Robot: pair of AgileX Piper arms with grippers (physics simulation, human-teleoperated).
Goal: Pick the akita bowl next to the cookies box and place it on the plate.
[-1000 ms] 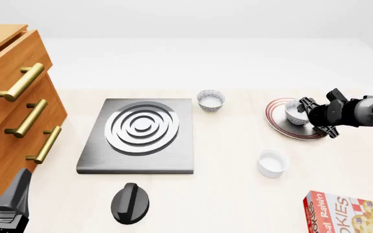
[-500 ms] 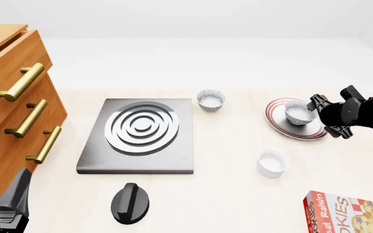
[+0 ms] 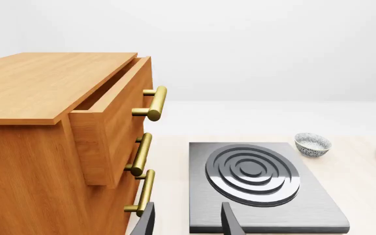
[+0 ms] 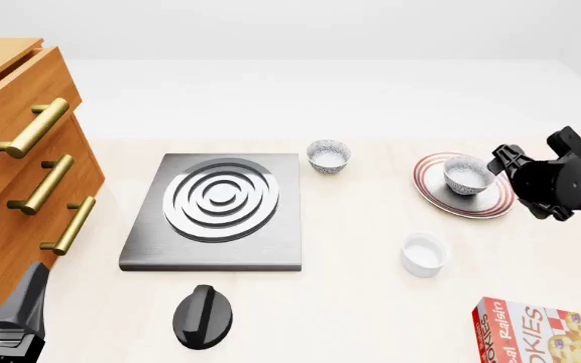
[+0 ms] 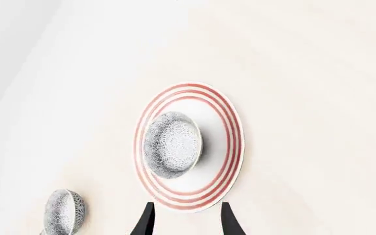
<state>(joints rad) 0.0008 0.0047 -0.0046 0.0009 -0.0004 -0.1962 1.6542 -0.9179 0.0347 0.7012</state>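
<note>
The akita bowl [image 4: 467,175], patterned grey and white, sits upright on the red-striped plate [image 4: 430,181] at the right of the table. My right gripper [image 4: 519,182] hangs just right of the plate, open and holding nothing, clear of the bowl. In the right wrist view the bowl [image 5: 172,147] rests on the plate [image 5: 232,142] beyond the spread fingertips [image 5: 143,221]. The cookies box [image 4: 545,333] lies at the near right corner. My left gripper [image 4: 20,306] stays at the near left, open and empty, by the cabinet.
A same-looking bowl [image 4: 328,155] stands by the back right corner of the grey stove [image 4: 220,208]. A white cup [image 4: 425,253] sits between the plate and the box. A black knob [image 4: 203,316] lies in front of the stove. A wooden drawer cabinet [image 4: 23,166] fills the left side, top drawer ajar.
My right gripper has drawn back to the right, away from the bowl, which stays on the plate. The left arm has not moved.
</note>
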